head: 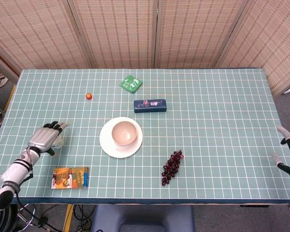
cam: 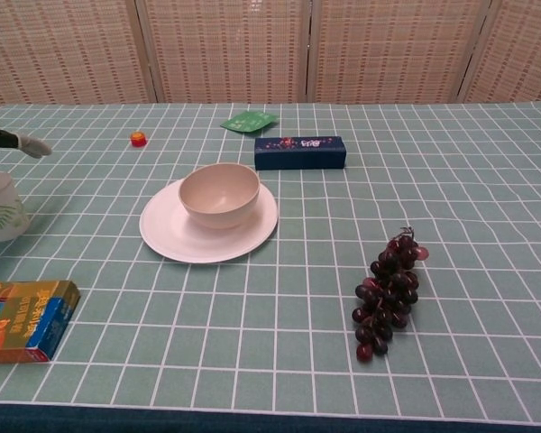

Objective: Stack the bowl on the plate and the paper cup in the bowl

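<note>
At the near left of the table [head: 217, 96] lies a small orange and blue box [head: 70, 177], flat on the green checked cloth. Near the front, right of centre, lies a bunch of dark grapes [head: 171, 167]. At the right edge, the right hand [head: 288, 153] shows only partly in the head view, off the side of the table, its fingers spread and holding nothing.

Further back on the left, the left hand [head: 47, 138] hangs over the paper cup [cam: 2, 207], which stands upright on the cloth; in the head view the hand covers most of the cup. Its fingers [cam: 22, 145] reach out above the cup's rim in the chest view, and whether they touch or grasp the cup cannot be told.

In the middle, the white plate [head: 107, 144] carries the beige bowl [head: 123, 133], seated upright in its centre. The cup stands well apart from it, to the left.

Just beyond the plate lies a dark blue box [head: 150, 105]. Further still, a small red and yellow cap [head: 89, 96] sits to the left and a green packet [head: 130, 83] lies near the far middle.
</note>
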`<state>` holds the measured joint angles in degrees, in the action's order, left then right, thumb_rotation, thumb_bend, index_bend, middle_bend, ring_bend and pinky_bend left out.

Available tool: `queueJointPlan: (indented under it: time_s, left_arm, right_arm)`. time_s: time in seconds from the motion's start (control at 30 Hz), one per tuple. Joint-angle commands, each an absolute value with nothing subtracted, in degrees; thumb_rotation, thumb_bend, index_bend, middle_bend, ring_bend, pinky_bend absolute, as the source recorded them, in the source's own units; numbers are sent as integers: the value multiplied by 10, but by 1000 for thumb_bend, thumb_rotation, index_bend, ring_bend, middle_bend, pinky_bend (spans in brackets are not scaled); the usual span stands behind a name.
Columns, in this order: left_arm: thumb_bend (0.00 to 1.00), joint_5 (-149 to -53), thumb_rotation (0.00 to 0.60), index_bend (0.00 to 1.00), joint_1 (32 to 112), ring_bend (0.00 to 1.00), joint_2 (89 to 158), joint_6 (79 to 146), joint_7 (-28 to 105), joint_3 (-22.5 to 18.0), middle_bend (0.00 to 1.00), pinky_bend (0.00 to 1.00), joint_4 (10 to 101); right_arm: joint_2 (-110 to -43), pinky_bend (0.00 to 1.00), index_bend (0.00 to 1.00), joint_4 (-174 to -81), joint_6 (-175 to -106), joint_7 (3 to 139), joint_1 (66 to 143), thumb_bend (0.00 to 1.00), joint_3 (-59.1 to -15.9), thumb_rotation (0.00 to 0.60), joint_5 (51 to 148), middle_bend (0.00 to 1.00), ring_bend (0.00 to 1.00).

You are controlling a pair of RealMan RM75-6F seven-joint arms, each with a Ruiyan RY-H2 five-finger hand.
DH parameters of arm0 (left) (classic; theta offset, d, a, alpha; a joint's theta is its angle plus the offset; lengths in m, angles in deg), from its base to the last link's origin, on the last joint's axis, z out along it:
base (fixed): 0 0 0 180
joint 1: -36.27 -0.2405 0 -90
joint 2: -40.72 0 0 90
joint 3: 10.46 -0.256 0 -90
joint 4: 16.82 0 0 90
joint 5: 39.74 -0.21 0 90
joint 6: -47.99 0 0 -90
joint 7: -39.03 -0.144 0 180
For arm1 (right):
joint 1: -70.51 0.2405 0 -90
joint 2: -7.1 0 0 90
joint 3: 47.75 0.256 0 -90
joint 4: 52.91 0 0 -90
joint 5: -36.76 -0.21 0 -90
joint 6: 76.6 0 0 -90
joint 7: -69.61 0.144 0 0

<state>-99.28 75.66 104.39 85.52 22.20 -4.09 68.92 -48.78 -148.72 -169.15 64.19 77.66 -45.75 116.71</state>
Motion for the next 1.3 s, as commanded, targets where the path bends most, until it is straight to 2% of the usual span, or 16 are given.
queueJointPlan:
  time_s: [0.03,0.27,0.43,0.73,0.97,1.3]
  left_arm:
    - [9,-982,600,76,767,102,1068,863,211,-46,0,194,661]
    - [69,-954,600,131,788,152,1096,841,207,-55,26,294,614]
    - [139,-944,600,183,796,218,1115,835,208,-61,82,444,586]
    - [266,-942,600,288,804,309,1139,846,202,-70,181,582,546]
    - [272,-946,600,321,808,343,1129,854,207,-67,228,606,557]
    - [272,-965,600,309,832,337,1040,853,248,-26,229,606,684]
  right_arm:
    - [-486,675,169,-1489,-1683,654,773,267,-456,600,1167,437,407]
    - [-484,673,169,-1490,-1680,663,765,267,-449,600,1173,437,407]
    - [-486,673,169,-1488,-1676,667,759,267,-444,600,1172,437,407]
    - [-488,671,170,-1483,-1670,675,751,267,-436,600,1171,437,407]
    - [-489,671,171,-1482,-1668,678,746,267,-430,600,1173,437,407]
    - [-488,670,171,-1480,-1662,683,743,267,-425,600,1178,437,407]
